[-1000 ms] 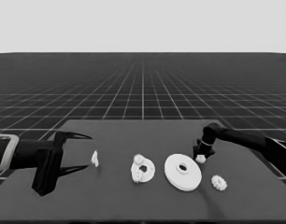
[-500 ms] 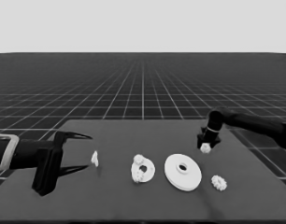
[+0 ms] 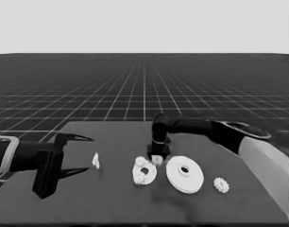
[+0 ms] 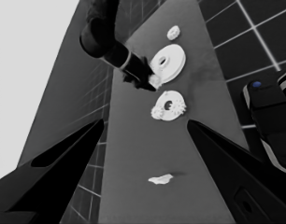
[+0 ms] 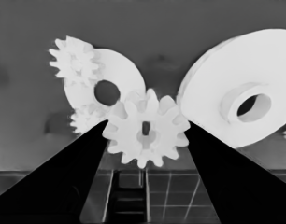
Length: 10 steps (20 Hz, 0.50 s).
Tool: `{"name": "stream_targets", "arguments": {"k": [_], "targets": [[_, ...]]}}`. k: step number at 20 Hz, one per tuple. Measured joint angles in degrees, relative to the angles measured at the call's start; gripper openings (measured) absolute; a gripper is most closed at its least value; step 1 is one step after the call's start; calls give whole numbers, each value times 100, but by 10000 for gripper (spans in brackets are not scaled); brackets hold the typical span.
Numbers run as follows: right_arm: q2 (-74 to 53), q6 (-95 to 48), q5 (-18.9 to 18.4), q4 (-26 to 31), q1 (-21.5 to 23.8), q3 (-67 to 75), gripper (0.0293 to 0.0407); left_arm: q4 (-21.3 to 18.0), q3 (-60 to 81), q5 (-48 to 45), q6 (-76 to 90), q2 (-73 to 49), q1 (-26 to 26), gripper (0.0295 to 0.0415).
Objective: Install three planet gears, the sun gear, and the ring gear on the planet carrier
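Head view: the right gripper reaches in from the right, fingers pointing down at the far edge of the smaller round part, a small gear pinched at their tips. Two gears already sit on that part. The larger round part lies just to its right; a loose gear lies beyond it. The left gripper waits at the table's left end, fingers spread, nothing held; the thin white piece lies near its tips.

Left wrist view: the right arm's tip partly covers the held gear. Dark machinery with blue lights stands past the table edge.

Right wrist view: the gear fills the gap between the fingers, hiding part of the smaller round part; the larger round part is cut off at the edge.
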Motion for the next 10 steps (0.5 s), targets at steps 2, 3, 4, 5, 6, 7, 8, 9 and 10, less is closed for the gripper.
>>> {"name": "stream_targets", "arguments": {"k": [2,3,4,5,6,7,8,9,10], "targets": [[142,15,-6,1,-3,-134,312,0,0,0,0,0,0,385],[172,17,-7,2,-3,-165,312,0,0,0,0,0,0,385],[188,18,-8,2,-4,-184,312,0,0,0,0,0,0,385],[244,-90,90,-359,-348,-364,312,0,0,0,0,0,0,385],[287,-176,165,-566,-595,-515,312,0,0,0,0,0,0,385],[319,-237,218,-681,-729,-624,312,0,0,0,0,0,0,385],[340,-275,252,-747,-802,-693,312,0,0,0,0,0,0,385],[355,-298,273,-785,-838,-734,312,0,0,0,0,0,0,385],[361,-311,285,-807,-858,-758,312,0,0,0,0,0,0,385]]}}
